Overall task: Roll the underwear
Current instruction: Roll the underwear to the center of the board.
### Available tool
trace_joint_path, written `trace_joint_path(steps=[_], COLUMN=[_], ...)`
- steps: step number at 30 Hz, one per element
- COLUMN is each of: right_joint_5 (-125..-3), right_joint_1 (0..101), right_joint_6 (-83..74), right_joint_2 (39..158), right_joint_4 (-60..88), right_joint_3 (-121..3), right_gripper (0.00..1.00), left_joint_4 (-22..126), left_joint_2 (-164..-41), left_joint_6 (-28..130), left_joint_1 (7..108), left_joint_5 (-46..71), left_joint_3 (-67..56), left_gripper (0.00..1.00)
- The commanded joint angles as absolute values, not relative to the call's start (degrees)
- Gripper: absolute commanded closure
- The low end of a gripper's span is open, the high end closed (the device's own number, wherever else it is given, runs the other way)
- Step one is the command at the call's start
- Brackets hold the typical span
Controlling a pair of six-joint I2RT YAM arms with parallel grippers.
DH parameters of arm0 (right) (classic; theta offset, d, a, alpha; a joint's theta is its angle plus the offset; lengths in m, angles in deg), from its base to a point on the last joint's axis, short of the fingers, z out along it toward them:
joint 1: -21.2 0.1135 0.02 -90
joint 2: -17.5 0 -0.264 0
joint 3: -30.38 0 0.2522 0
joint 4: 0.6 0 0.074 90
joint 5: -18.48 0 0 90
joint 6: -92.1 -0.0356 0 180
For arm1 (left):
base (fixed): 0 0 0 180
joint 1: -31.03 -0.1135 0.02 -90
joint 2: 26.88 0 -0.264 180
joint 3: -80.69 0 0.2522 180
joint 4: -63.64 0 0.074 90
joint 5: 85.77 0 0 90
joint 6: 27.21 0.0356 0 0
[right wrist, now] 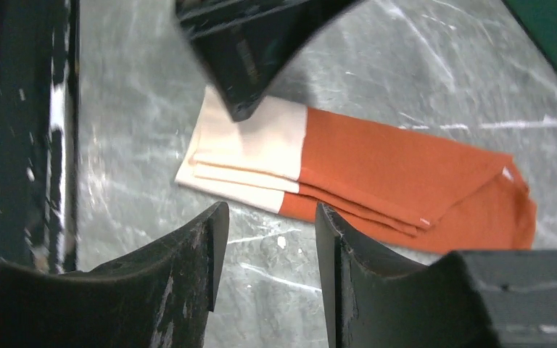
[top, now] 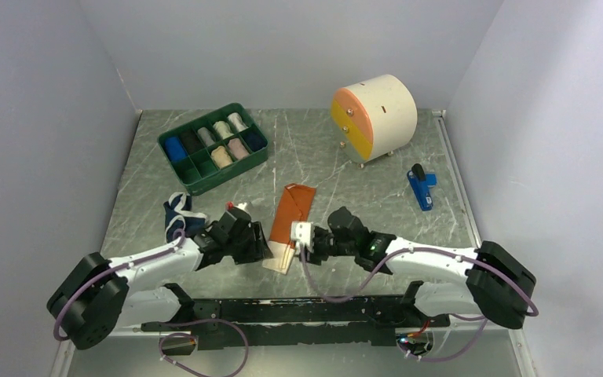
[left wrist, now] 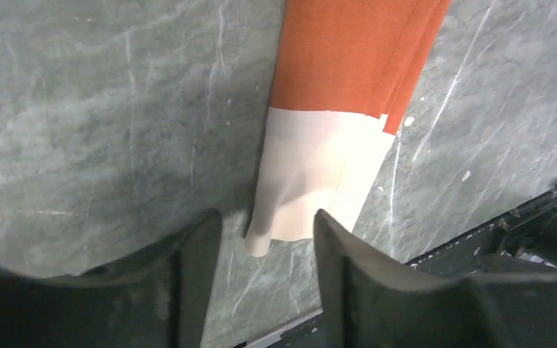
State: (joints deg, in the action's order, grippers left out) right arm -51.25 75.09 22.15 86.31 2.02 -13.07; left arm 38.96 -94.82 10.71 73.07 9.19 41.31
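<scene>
I see orange underwear (right wrist: 399,167) folded in strip on counter (left wrist: 80,130); left gripper (left wrist: 267,232), right gripper (right wrist: 268,225) both spread at its cream end.

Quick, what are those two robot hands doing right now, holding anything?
Left gripper: open, nothing held, at cream end of orange underwear.
Right gripper: open, empty.

The open left tool (left wrist: 267,243) hovers over the folded orange-rust underwear's (left wrist: 348,65) cream end.
</scene>
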Motion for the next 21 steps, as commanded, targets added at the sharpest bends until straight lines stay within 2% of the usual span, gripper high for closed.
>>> trace_joint_path(steps=[1,10,21], right_joint_5=[-51.72,-58.08,-62.68], right_joint_1=[79.6,87.53,92.17], right_joint_6=[49.08,59.18,59.59], right_joint_2=[88.45,95.31,101.1], right_joint_4=[-2.16,-4.46,-9.95], right_joint_3=[-10.57,-10.98,-9.01], right_gripper=[0.49,0.48,0.5], left_joint_4=[29.55,20.68,19.06], left_joint_2=[-91.85,-81.58,-78.43], left_joint_6=[12.94,10.07,12.8], left_joint_1=[72.04,69.75,66.14], left_joint_5=[7.89,1.13,0.87], left_joint_3=[41.78,40.66,39.54], left_gripper=[0.38,0.3,0.24])
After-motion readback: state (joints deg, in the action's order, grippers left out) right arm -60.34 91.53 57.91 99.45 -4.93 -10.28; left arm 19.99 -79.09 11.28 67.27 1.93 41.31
